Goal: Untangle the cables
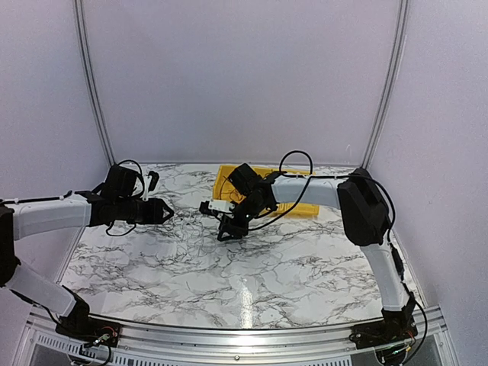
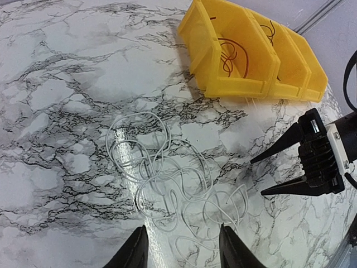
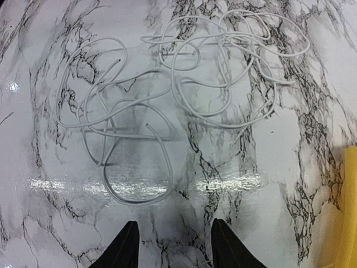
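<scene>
The cables on the table are thin white wires in a loose tangle, which also fills the upper half of the right wrist view. My left gripper hangs open well above the near edge of the tangle, with one wire loop lying on the marble between its fingers; it grips nothing. My right gripper is open and empty, a little short of the nearest loop. In the left wrist view the right gripper points at the tangle from the right. From above, the left gripper and right gripper face each other.
A row of yellow bins stands at the back of the marble table, behind the right arm. One bin holds a thin dark coiled cable, another a second dark one. A yellow bin edge shows beside my right gripper.
</scene>
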Available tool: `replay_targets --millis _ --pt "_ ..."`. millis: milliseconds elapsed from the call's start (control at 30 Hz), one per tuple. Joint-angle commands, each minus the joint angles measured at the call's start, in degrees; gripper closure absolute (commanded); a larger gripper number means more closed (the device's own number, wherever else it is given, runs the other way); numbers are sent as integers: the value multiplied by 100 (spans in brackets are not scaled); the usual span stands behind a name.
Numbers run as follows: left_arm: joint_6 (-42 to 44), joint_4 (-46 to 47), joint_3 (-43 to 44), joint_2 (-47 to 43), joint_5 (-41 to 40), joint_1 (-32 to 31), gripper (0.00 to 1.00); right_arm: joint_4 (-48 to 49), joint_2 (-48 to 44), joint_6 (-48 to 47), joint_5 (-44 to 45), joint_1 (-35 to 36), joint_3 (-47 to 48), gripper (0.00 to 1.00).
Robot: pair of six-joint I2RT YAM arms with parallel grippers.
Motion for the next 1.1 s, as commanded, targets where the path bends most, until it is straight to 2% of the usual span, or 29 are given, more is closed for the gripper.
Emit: replay_targets --millis 0,133,267,300,400,567,767,1067 --pt "-61 206 -94 -2 185 -14 54 -59 236 95 -176 80 404 55" --pt "-79 303 -132 -75 186 -22 53 130 524 320 -139 147 632 56" --pt "-184 640 -329 -192 183 -49 51 330 681 572 -127 188 790 63" --pt "-224 712 -375 -172 210 -49 51 331 682 567 -168 199 812 69" --pt "-424 993 -547 -22 283 -49 51 218 610 501 -277 199 855 99" --pt "-787 1660 -596 579 372 -61 52 220 120 603 -462 118 759 100" --pt "-996 2551 -90 1574 950 -73 52 424 -407 835 -536 108 842 100" --pt "-1080 2779 487 2900 1341 -120 55 582 -690 931 -405 217 1615 100"
